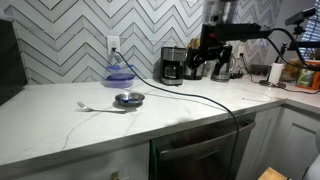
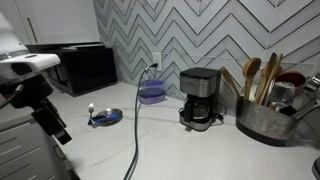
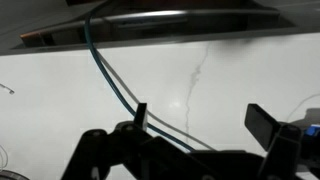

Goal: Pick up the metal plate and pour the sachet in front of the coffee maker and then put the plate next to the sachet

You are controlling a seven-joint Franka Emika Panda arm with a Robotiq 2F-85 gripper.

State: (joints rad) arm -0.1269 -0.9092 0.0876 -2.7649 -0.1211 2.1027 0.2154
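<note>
The metal plate (image 1: 129, 99) lies on the white counter; it also shows in an exterior view (image 2: 106, 118). A small pale bluish patch on it looks like the sachet (image 1: 127, 97), though it is too small to be sure. The black coffee maker (image 1: 173, 65) (image 2: 200, 97) stands at the back by the tiled wall. My gripper (image 1: 206, 66) (image 2: 57, 130) hangs above the counter, well away from the plate. In the wrist view the gripper (image 3: 200, 125) is open and empty over bare counter, and part of the plate with the blue patch shows at the edge, behind a gripper finger.
A fork (image 1: 98, 106) lies beside the plate. A blue-purple bowl (image 1: 120, 74) (image 2: 152, 93) sits by the wall outlet. A dark cable (image 1: 190, 95) (image 3: 110, 80) crosses the counter to its front edge. A container of utensils (image 2: 262, 115) stands past the coffee maker. A microwave (image 2: 85, 68) is in the corner.
</note>
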